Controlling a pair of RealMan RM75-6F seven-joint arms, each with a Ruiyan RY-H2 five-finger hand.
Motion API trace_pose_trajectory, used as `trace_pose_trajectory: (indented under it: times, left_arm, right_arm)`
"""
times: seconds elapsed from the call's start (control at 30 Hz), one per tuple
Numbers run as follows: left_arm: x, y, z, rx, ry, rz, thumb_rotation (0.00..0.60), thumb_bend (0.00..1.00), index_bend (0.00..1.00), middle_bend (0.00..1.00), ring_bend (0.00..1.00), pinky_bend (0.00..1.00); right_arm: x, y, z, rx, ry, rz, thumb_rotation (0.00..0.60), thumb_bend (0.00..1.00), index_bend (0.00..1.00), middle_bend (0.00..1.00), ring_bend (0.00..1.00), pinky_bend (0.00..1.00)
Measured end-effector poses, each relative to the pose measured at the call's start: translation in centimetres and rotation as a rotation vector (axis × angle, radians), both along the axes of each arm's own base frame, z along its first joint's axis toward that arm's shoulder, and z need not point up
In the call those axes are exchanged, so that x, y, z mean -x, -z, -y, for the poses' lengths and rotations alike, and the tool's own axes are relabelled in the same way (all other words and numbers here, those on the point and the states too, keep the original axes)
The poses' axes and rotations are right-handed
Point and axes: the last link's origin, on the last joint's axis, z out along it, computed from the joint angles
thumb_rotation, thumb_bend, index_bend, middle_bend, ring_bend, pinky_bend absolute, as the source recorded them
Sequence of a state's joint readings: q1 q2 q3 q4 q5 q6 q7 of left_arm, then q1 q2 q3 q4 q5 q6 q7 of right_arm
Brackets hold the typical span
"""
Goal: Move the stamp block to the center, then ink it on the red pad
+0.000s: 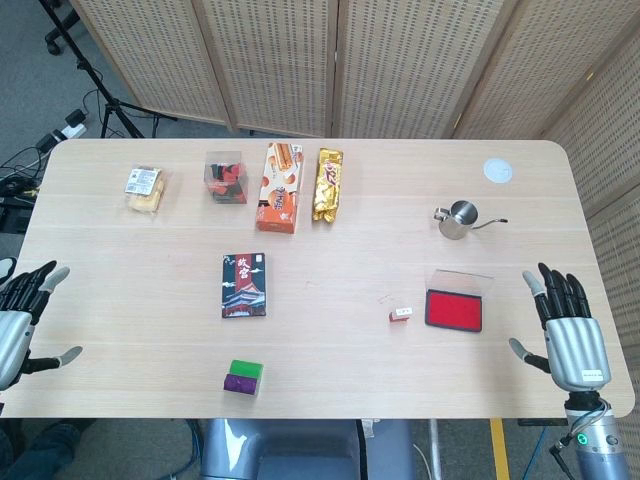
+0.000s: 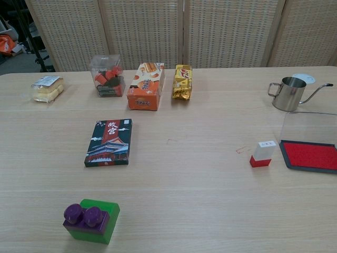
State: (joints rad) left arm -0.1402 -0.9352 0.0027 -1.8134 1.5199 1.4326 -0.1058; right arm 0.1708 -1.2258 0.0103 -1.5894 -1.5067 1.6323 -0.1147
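Stamp block [image 1: 401,315] stands upright just left of red ink pad [image 1: 453,309], apart. Right hand [image 1: 570,335] and left hand [image 1: 18,322] both splayed, empty, well clear at table edges.

left hand [image 1: 14,325] cut by edge | red pad [image 2: 310,156] cropped right

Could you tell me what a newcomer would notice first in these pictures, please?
Probably the red pad with its clear lid open at the table's right, and the small stamp block standing just left of it, apart from it. Next, the two hands: the left hand and right hand are open at opposite table edges, holding nothing.
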Motion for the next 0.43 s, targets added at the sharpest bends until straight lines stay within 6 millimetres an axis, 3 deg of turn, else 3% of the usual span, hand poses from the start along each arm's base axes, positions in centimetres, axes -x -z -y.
trace_pose_trajectory:
  times: [0.43]
  left_arm:
    - [0.6,0.2,0.1,-0.011,0.034,-0.004,0.600,0.00,0.00,0.00,0.00,0.00]
  right_arm:
    - [0.9,-1.2,-0.7,0.011,0.005,0.017,0.600,0.00,0.00,0.00,0.00,0.00]
